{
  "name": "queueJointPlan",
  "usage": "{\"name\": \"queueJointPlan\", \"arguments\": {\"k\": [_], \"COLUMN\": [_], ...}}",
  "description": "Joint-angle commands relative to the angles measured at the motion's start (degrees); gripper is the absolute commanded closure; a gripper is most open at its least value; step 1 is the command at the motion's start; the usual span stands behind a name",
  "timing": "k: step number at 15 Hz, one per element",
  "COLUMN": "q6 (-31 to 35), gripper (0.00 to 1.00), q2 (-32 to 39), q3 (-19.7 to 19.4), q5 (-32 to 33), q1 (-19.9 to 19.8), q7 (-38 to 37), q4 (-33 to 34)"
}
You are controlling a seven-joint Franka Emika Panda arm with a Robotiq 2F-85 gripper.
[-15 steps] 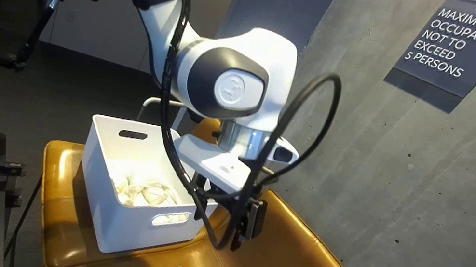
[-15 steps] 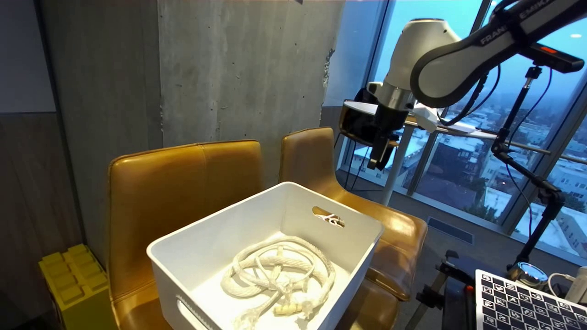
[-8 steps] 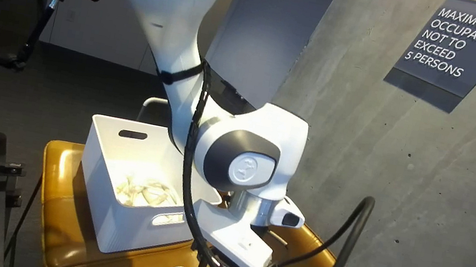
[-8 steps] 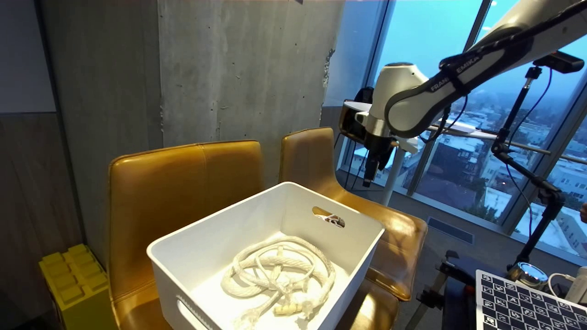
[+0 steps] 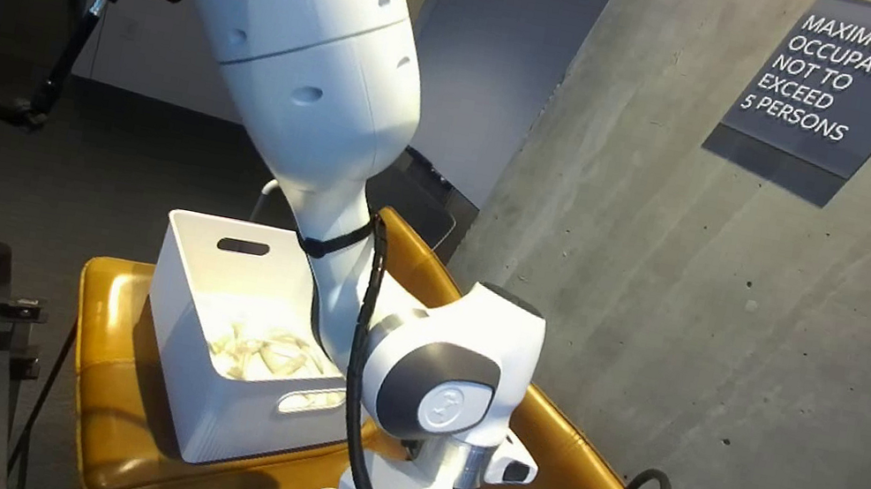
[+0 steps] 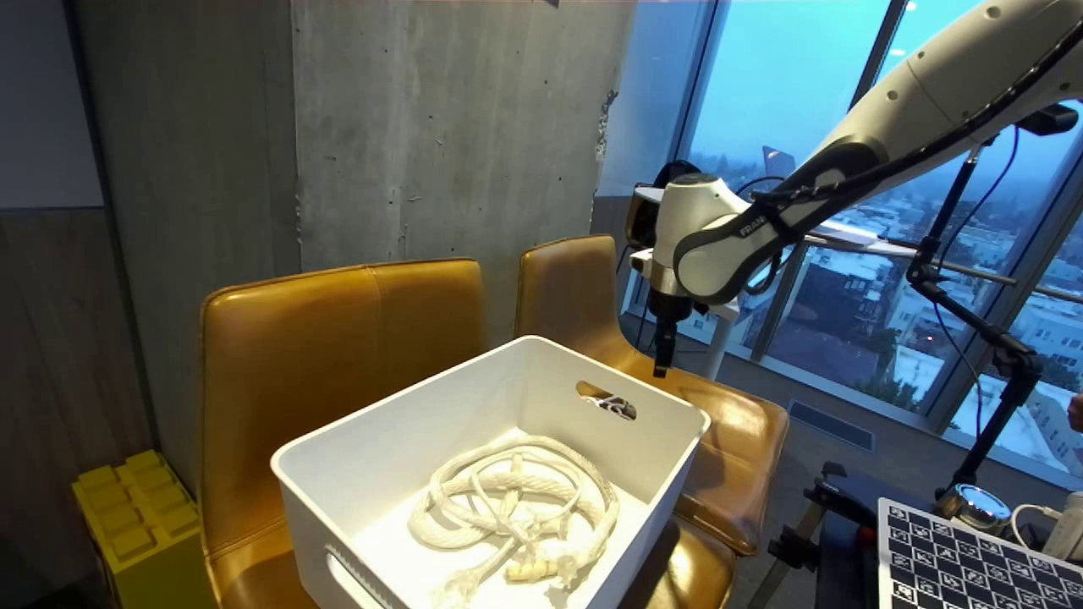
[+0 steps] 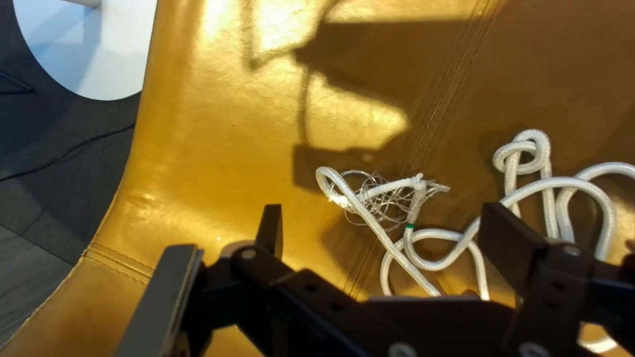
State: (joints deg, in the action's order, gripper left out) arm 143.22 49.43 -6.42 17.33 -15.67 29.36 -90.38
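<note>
Noticeably, the arm sits lower over the tan chair than half a second ago. Below the gripper, its fingers spread apart, lies the white rope, long axis running roughly finger to finger, knotted loops pointing beyond one finger.

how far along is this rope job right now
Looks partly done: some rope lies coiled inside the white box. In hand: the gripper is open over the white cord on the chair, with nothing gripped yet. Left, probably: grasping that cord and, if it belongs with the rope, boxing it, since it lies outside.
</note>
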Motion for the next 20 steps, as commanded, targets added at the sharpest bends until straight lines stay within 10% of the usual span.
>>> {"name": "queueJointPlan", "arguments": {"k": [1, 9, 10, 20], "q6": [-2.1, -6.8, -7.7, -10.9], "gripper": [0.00, 0.02, 0.20, 0.88], "q2": [5.3, 13.8, 14.5, 19.4], "q3": [-0.4, -0.9, -1.0, -2.0], "q5": [1.5, 2.1, 2.0, 2.0], "q1": [0.0, 0.0, 0.0, -0.3], "q7": [1.6, 1.8, 1.8, 1.9], "q4": [6.0, 16.0, 17.1, 22.9]}}
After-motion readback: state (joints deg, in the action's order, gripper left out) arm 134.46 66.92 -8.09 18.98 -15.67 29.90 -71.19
